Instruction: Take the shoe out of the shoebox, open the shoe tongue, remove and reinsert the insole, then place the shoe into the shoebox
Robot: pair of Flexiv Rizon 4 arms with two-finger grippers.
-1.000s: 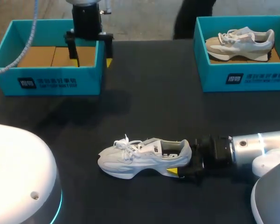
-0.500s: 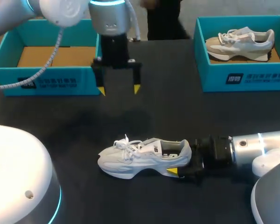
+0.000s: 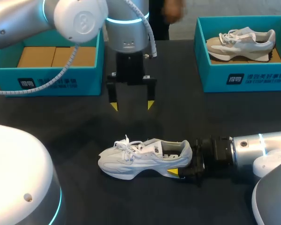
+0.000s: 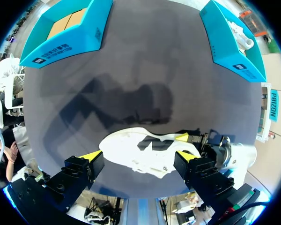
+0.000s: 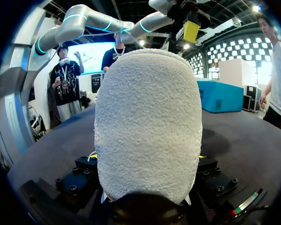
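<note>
Resting on its sole at the near middle of the black table, the white lace-up sneaker points its toe left. The right gripper pinches its heel from the right. The left gripper hangs over the table just beyond the sneaker, fingers spread wide, touching nothing. At far left stands an open teal shoebox lined with brown cardboard. At far right, a second teal shoebox holds a grey-and-white sneaker.

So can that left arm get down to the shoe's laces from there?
Probably yes: the left tool, open, hangs above the white shoe with nothing between; the right tool grips only the heel.
</note>
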